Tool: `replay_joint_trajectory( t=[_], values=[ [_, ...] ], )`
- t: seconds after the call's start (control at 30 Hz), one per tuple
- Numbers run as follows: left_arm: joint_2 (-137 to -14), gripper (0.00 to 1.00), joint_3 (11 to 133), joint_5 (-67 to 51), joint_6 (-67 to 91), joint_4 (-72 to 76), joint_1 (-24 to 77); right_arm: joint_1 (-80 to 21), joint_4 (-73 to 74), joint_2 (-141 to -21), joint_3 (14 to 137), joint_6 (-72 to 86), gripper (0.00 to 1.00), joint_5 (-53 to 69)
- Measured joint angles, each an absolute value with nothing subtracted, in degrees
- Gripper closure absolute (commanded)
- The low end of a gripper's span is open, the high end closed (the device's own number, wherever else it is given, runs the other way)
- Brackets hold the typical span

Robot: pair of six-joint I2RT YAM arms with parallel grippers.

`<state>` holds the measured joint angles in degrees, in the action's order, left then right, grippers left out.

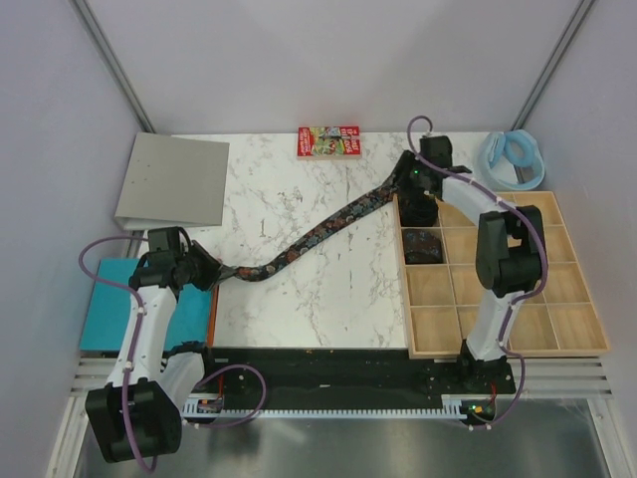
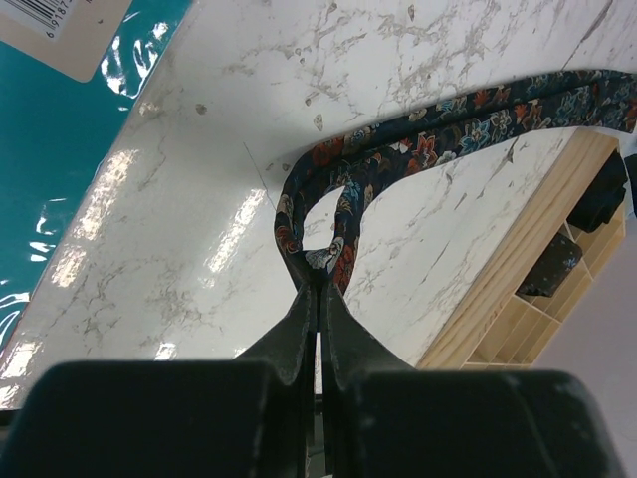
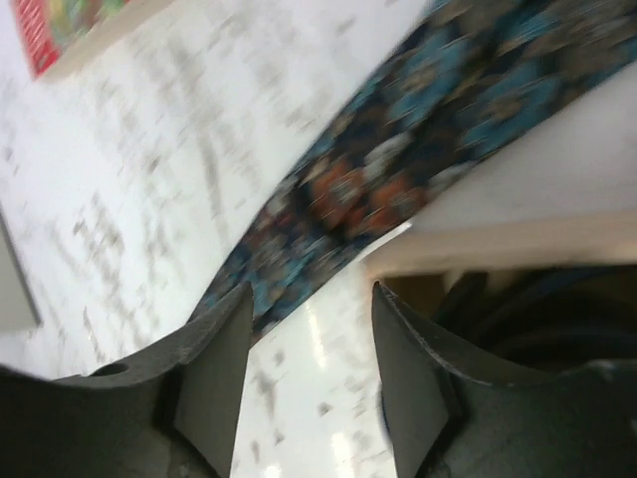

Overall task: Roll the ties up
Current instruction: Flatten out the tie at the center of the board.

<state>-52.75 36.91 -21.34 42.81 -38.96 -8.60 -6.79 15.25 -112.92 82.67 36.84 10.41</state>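
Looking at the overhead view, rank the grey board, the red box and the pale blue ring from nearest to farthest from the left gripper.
Starting from the left gripper:
1. grey board, just beyond it in the far-left corner.
2. red box, at the far edge near the middle of the table.
3. pale blue ring, in the far-right corner.

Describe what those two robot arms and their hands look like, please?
Both are slim white tubes joined by chunky black joints: the left arm and right arm. A thin lilac cable loops loosely along each. The left hand and right hand are matte black, two-pronged pincers. A small green light glows near the right wrist.
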Motion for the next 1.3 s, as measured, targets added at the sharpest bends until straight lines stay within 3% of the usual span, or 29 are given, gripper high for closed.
replay_joint_trajectory(
  t=[0.13, 0.23, 0.43, 0.53, 0.63, 0.8, 1.3],
  values=[
    [-52.27, 0.98, 36.75, -21.39, 44.23, -38.94, -8.78, -15.53, 15.16, -108.42, 80.23, 36.62, 0.38, 10.68],
    [-50.92, 0.98, 36.56, -21.34, 44.95, -39.27, -8.84, -17.52, 15.70, -108.49, 80.55, 36.64, 0.43, 10.98],
    [-45.25, 0.98, 36.56, -18.74, 45.67, -42.50, -8.88, -23.31, 14.28, -107.83, 78.56, 40.10, 0.73, 10.04],
    [-43.57, 0.98, 36.45, -17.21, 46.09, -44.45, -8.88, -32.27, 9.82, -106.85, 74.26, 44.47, 0.77, 11.18],
    [-42.61, 0.98, 35.44, -16.49, 46.96, -45.21, -8.91, -42.89, 5.89, -107.66, 72.51, 49.34, 0.79, 12.60],
    [-41.89, 0.98, 34.48, -16.25, 47.70, -46.48, -8.91, -52.34, -0.19, -113.08, 76.36, 54.85, 0.81, 15.38],
    [-43.29, 0.98, 34.46, -16.01, 47.92, -46.17, -8.93, -56.45, -5.10, -121.73, 82.76, 61.12, 0.84, 15.86]
  ],
)
